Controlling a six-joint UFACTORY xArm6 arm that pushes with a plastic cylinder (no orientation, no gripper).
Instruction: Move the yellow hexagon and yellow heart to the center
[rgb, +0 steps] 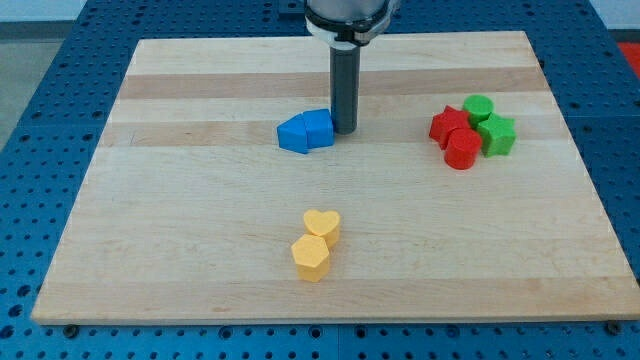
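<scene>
Wooden board on blue pegboard. No gripper, bare rod only; my tip touching blue block, view's top. Yellow heart and yellow hexagon touching, below centre. Risks: dragging blue along; off-centre push splitting pair.

Board centre bare, flanked by three clusters. Blue blocks at 11 o'clock of centre, touched at their 3 o'clock side by my tip. Red and green blocks bunched, touching, at 2 o'clock, well apart. Yellow heart and yellow hexagon touching at 6 o'clock; open wood is seen between them and centre.
</scene>
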